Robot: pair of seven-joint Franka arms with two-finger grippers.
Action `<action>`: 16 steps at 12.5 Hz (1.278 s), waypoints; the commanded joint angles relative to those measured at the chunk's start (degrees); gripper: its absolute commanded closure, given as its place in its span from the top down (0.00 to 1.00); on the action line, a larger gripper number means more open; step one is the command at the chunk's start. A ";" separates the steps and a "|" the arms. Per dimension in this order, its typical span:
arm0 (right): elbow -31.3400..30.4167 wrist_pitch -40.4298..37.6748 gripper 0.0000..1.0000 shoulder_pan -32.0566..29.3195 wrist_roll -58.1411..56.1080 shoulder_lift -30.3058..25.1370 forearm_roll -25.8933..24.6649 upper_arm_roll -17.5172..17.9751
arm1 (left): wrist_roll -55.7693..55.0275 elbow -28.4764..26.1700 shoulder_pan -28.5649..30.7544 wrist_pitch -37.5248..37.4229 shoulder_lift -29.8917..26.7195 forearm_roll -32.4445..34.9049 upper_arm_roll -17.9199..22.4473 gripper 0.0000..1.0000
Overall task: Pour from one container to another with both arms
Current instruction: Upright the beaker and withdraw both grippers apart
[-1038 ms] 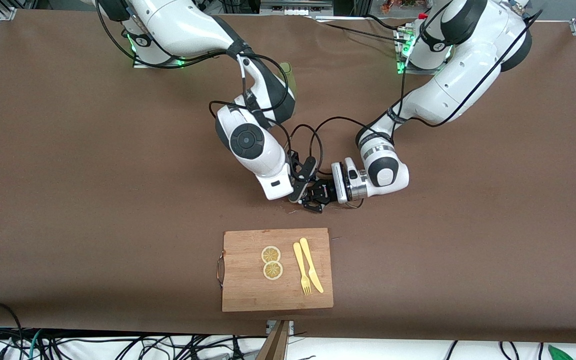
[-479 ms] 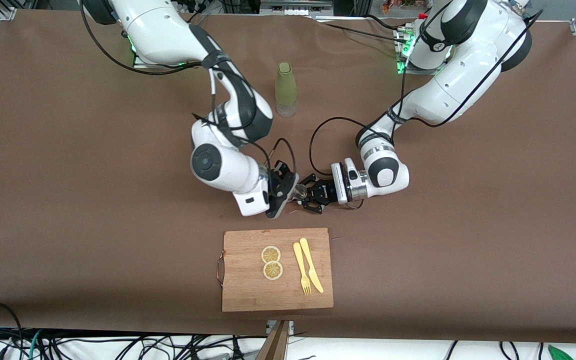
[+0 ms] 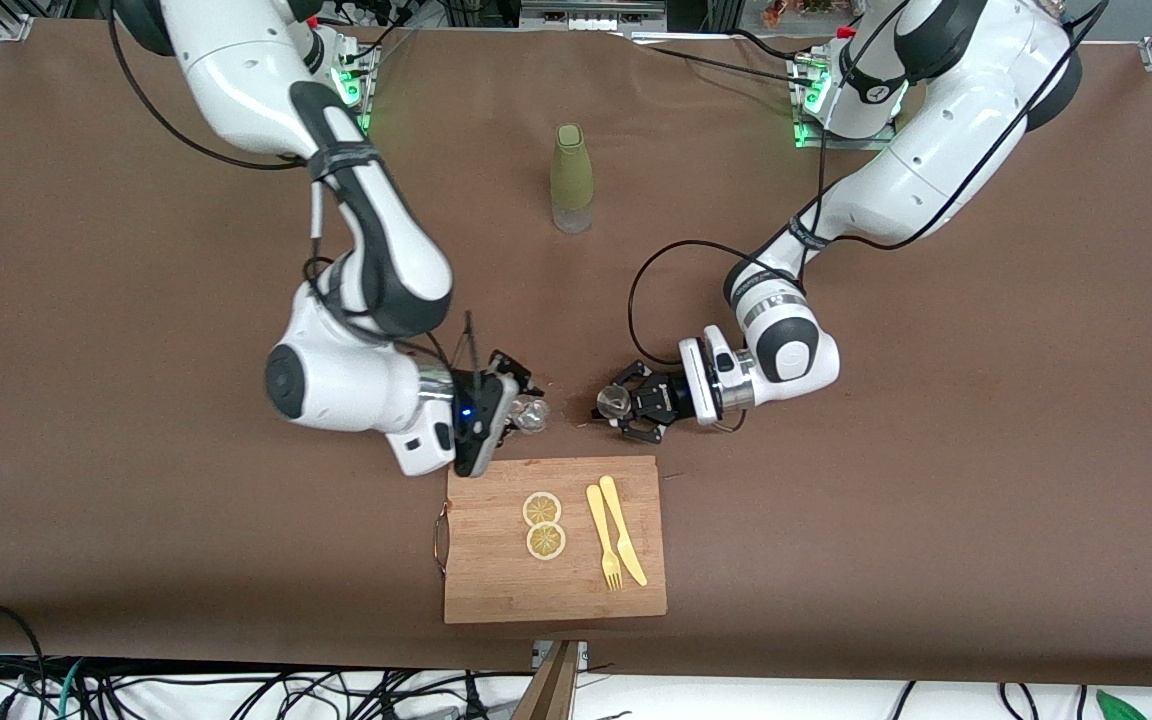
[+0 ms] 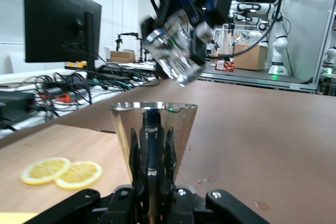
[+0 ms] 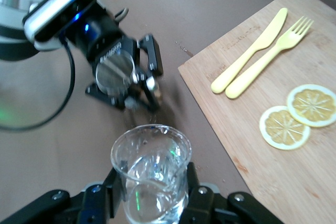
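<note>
My right gripper (image 3: pixel 521 412) is shut on a clear glass beaker (image 3: pixel 533 412), well above the table beside the cutting board's farther edge. Its wrist view shows the beaker (image 5: pixel 151 177) squeezed between both fingers. My left gripper (image 3: pixel 624 405) is shut on a small shiny metal cup (image 3: pixel 613 401), held low and pointing toward the beaker with a gap between them. In the left wrist view the conical cup (image 4: pixel 152 127) stands out from the gripper (image 4: pixel 152 142), with the tilted beaker (image 4: pixel 176 51) above it. The right wrist view shows the metal cup (image 5: pixel 116 72) farther off.
A wooden cutting board (image 3: pixel 496 580) lies nearer the front camera, carrying two lemon slices (image 3: pixel 543 525) and a yellow knife and fork (image 3: pixel 616 540). A green bottle (image 3: pixel 572 178) stands upright on the brown table between the arm bases. Cables hang off the table's near edge.
The right arm has swung toward its own end of the table with the beaker, away from the left gripper, uncovering the green bottle. The left arm has shifted only slightly.
</note>
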 commanded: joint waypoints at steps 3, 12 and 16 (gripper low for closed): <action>-0.85 -11.30 0.18 -8.68 -15.21 -0.75 7.25 0.71 | -5.07 -3.21 2.49 -0.85 -6.95 0.40 2.68 0.00; -7.79 -31.08 0.18 -23.10 -42.55 -0.75 12.54 0.36 | -19.66 -2.95 10.04 -23.85 -12.49 21.48 19.89 0.00; -16.11 -32.15 0.18 -25.13 -57.91 -1.45 11.66 -2.35 | -20.38 -2.51 17.68 -34.14 -13.02 29.83 22.55 0.00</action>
